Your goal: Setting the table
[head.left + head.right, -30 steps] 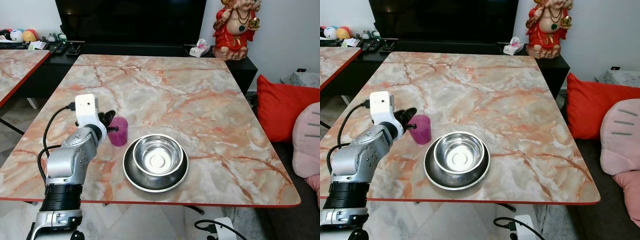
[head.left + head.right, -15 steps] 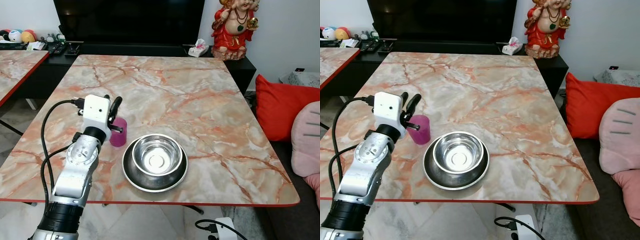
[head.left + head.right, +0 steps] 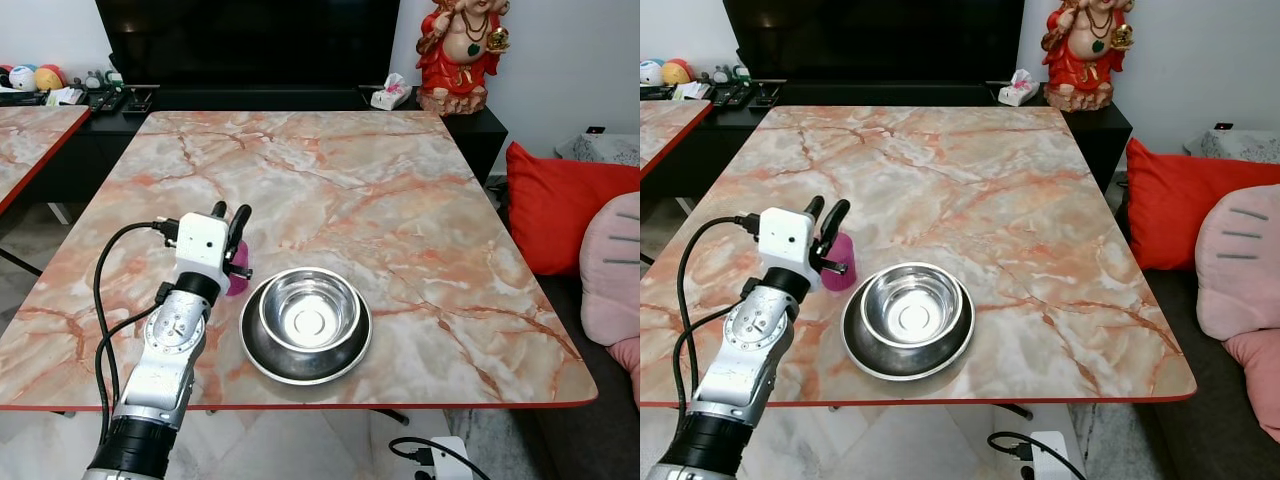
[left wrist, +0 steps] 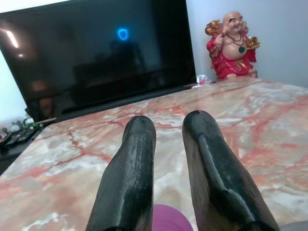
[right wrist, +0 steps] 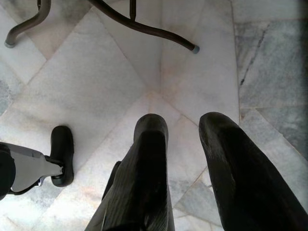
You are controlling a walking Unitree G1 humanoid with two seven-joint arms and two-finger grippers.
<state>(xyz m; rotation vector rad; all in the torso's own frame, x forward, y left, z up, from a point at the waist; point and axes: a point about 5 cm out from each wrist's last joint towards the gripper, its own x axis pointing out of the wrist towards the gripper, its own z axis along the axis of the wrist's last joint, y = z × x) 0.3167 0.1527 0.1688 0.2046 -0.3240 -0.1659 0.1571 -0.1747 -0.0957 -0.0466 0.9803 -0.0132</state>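
Risk lay with the small magenta plastic cup (image 3: 838, 262): the left gripper (image 3: 824, 212), fingers parted above it at the steel bowl's (image 3: 908, 308) nine o'clock, might topple it.

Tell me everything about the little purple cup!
The purple cup is small, looks like plastic, and stands upright on the marble table, just left of the steel bowl and its plate, apart from them. The left gripper is above it with its black fingers open, the cup's rim showing below between them. The arm hides much of it.
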